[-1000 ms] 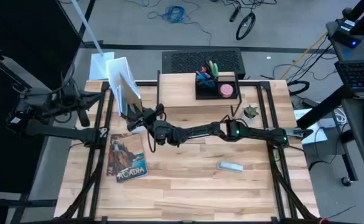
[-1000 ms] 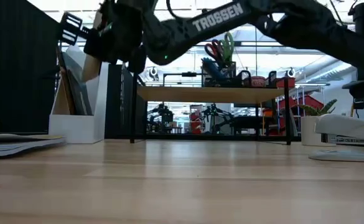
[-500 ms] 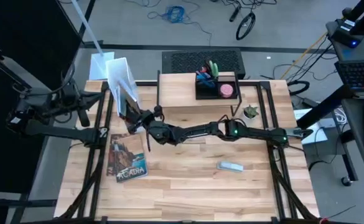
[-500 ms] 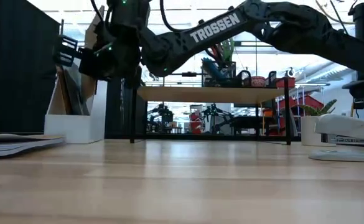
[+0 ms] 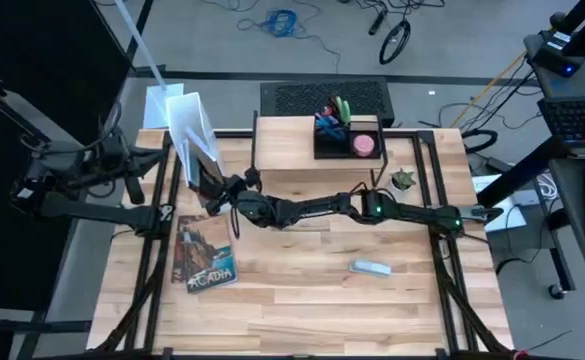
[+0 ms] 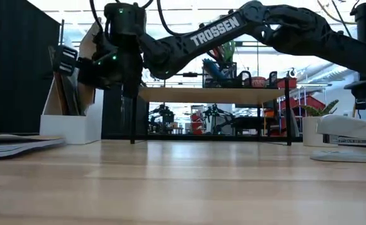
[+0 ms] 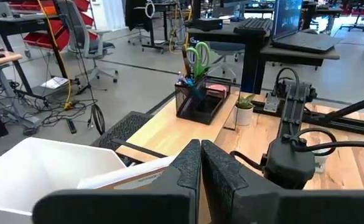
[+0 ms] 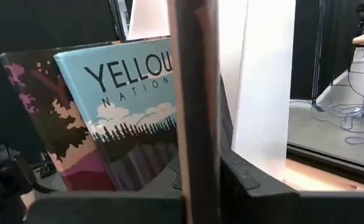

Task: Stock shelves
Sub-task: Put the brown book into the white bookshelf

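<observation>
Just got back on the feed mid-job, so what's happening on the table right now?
The right arm reaches across the table, its pincer at the white magazine file box in the far left corner, shut on a thin book or board at the box's opening. Other books, one titled "Yellow...", stand in the box. The left arm waits off the table's left edge, pincer shut. The light-wood desk riser carries only the black organizer tray. Another book lies flat on the table.

Title on blue book cover [image 8: 132, 118] cut short behind thin upright board [image 8: 197, 106]. Right gripper [image 5: 215, 187] fingertips in view at opening of white file box [image 5: 190, 125]. Lower part of left gripper [image 7: 200, 168] cut off by frame edge.
</observation>
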Tool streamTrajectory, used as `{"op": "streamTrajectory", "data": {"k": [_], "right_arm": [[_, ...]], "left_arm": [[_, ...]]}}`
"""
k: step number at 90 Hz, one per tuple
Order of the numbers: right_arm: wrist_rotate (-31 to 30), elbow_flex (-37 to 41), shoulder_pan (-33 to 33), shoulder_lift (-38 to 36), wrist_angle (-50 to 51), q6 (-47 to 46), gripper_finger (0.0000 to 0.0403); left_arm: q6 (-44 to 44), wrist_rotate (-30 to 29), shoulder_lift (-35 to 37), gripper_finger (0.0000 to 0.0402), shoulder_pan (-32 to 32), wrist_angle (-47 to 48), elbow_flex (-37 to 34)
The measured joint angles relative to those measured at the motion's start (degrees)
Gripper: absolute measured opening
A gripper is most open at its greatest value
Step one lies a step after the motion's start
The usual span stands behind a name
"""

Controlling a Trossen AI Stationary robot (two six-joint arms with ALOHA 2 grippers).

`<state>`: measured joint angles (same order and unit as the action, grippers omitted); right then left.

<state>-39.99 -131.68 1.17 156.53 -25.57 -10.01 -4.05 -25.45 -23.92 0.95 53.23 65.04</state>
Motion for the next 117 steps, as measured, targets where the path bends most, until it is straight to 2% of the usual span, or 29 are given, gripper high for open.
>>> {"op": "streamTrajectory", "data": {"k": [23, 31, 40, 58, 70, 89, 117], "right_arm": [[0.58, 0.00, -0.30, 0.00, 2.56, 0.11, 0.0106], [2.95, 0.00, -0.31, 0.00, 2.91, 0.93, 0.0129], [5.19, 0.00, -0.56, -0.04, 2.95, 3.53, 0.0140], [5.84, 0.00, -2.11, -0.04, 3.78, 9.13, 0.0144], [5.63, 0.00, -2.60, -0.07, 4.55, 11.04, 0.0140], [5.51, 0.00, -2.29, -0.09, 7.38, 9.04, 0.0118], [5.40, -0.04, -2.65, -0.17, 13.25, 9.10, 0.0026]], "left_arm": [[0.00, 0.00, 0.00, 0.0000, -0.02, 0.00, 0.00], [-0.01, 0.00, 0.00, 0.0000, 0.00, 0.00, 0.00], [-0.05, 0.05, 0.00, 0.0000, -0.01, 0.00, 0.00], [-0.09, 1.25, 0.00, 0.0000, -0.02, 0.00, 0.00], [-0.09, 1.25, 0.00, 0.0000, -0.01, 0.00, 0.00], [-0.09, 1.25, 0.00, 0.0000, -0.01, 0.00, 0.00], [-0.09, 1.25, 0.00, 0.0000, 0.00, 0.00, -0.02]]}}
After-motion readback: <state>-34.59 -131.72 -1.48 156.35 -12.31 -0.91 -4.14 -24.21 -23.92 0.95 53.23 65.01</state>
